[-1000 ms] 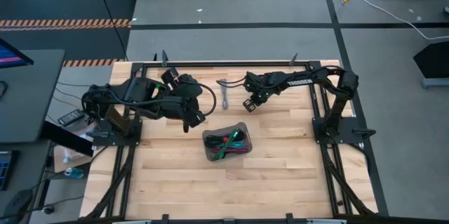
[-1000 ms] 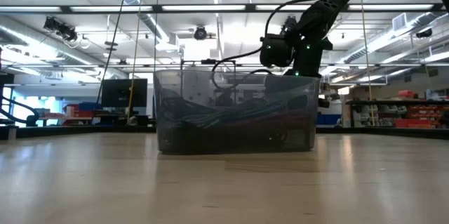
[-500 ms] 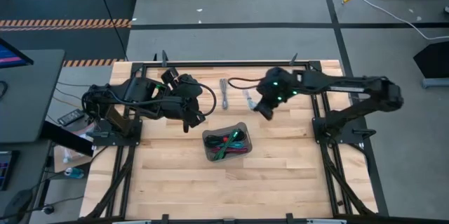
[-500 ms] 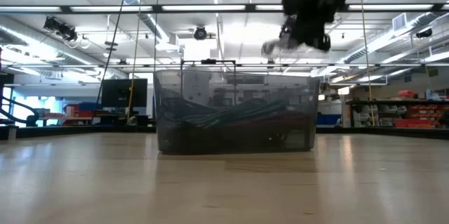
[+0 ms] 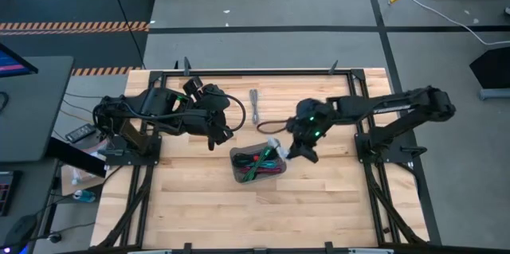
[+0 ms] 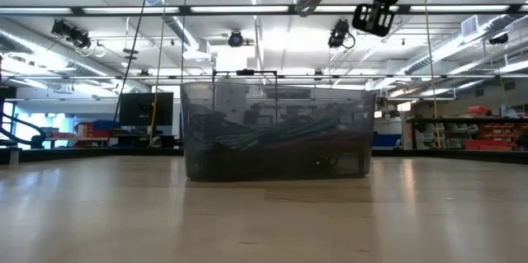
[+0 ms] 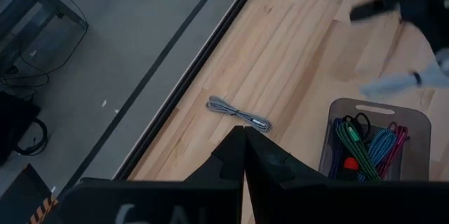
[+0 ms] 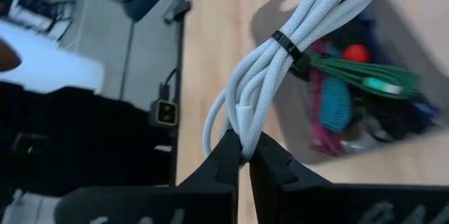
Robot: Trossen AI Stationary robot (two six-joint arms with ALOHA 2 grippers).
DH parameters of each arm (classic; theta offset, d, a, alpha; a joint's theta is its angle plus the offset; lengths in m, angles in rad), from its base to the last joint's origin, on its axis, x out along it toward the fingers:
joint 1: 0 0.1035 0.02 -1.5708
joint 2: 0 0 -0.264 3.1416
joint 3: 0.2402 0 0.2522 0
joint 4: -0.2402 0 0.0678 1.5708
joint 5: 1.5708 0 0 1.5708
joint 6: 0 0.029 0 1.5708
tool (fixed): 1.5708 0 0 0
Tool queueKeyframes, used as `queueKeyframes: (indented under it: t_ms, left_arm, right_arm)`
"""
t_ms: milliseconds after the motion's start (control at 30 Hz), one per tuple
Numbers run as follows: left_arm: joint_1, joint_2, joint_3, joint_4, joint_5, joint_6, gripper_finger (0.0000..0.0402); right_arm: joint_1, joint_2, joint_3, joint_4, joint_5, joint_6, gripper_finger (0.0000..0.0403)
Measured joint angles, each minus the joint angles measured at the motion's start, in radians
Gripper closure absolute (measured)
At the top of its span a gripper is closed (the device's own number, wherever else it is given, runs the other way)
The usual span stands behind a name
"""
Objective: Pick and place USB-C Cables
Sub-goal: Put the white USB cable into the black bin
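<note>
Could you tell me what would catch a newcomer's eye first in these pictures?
Most striking is the right gripper shut on a white bundled cable, carried in the air above the grey tray near the table's middle. That tray already holds a bright tangle of green, magenta and teal cables. One grey cable lies alone on the wood toward the far edge, while the left gripper waits, shut, at the tray's left.
</note>
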Motion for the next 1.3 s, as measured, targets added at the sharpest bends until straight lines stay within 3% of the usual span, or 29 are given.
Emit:
queueKeyframes:
  t_ms: [400,867,1000,1300]
  left_arm:
    - [0.0,0.0,0.0,0.001,0.0,-0.001,0.0388]
    - [0.0,0.0,0.0,0.002,0.0,-0.002,0.0388]
    - [0.0,0.0,0.0,0.004,0.0,-0.003,0.0388]
    - [0.0,0.0,0.0,0.009,0.0,-0.004,0.0388]
  right_arm:
    - [0.028,0.235,0.002,0.083,-0.105,-0.104,0.0386]
    - [-0.006,0.382,0.021,0.087,0.012,-0.281,0.0386]
    - [-0.013,0.383,0.118,-0.002,0.069,-0.429,0.0386]
    - [-0.018,0.425,0.375,-0.415,0.141,-0.737,0.0386]
